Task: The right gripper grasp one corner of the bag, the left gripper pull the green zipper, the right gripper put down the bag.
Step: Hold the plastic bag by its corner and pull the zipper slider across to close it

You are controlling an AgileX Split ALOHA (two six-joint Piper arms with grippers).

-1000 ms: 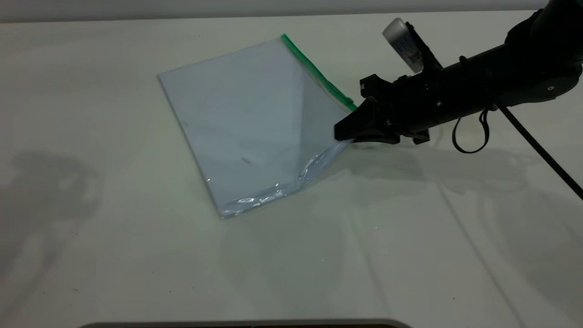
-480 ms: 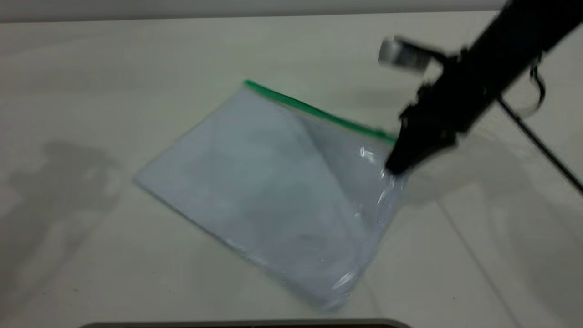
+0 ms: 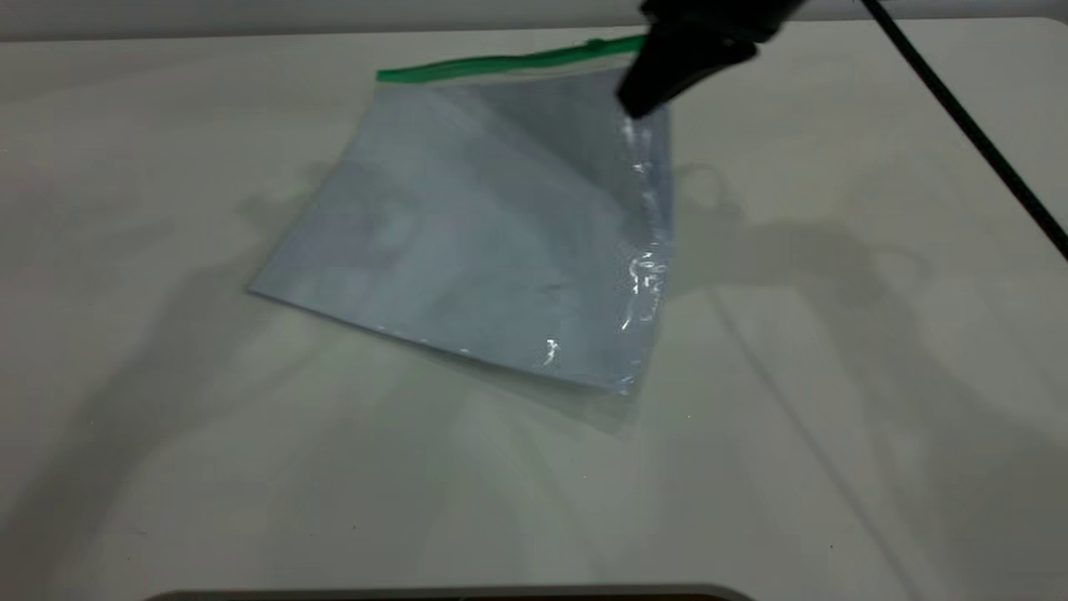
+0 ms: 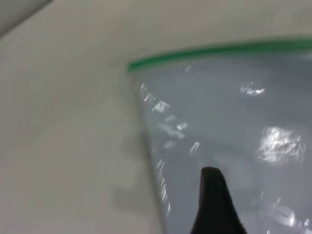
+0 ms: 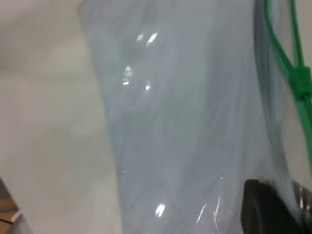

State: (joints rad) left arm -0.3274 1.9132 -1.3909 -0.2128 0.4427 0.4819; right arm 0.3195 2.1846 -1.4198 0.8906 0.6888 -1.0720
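Bag (image 3: pixel 492 225) hanging over the table (image 3: pixel 834 417), pinched at the corner (image 3: pixel 647 92) by the right gripper (image 3: pixel 638 104), fingers closed on the clear plastic just below the zipper (image 3: pixel 509 63). Zipper uppermost and roughly level, slider tab (image 3: pixel 596 43) beside the gripper. Inside the bag, white sheets (image 3: pixel 434 242) filling most of it, clear plastic crinkled along the edge under the gripper. Lower edge near the table; cannot tell whether touching.

Left wrist view: bag (image 4: pixel 229 141) close ahead, zipper (image 4: pixel 219 51) along its far edge, ending at a free corner. One dark fingertip of the left gripper (image 4: pixel 212 204) in front of the plastic; cannot tell how far open, nor whether touching.

Right wrist view: bag (image 5: pixel 185 122) filling the picture, zipper (image 5: pixel 285 58) and slider (image 5: pixel 302 78) along one side, black finger (image 5: pixel 265 204) pressed on the plastic.
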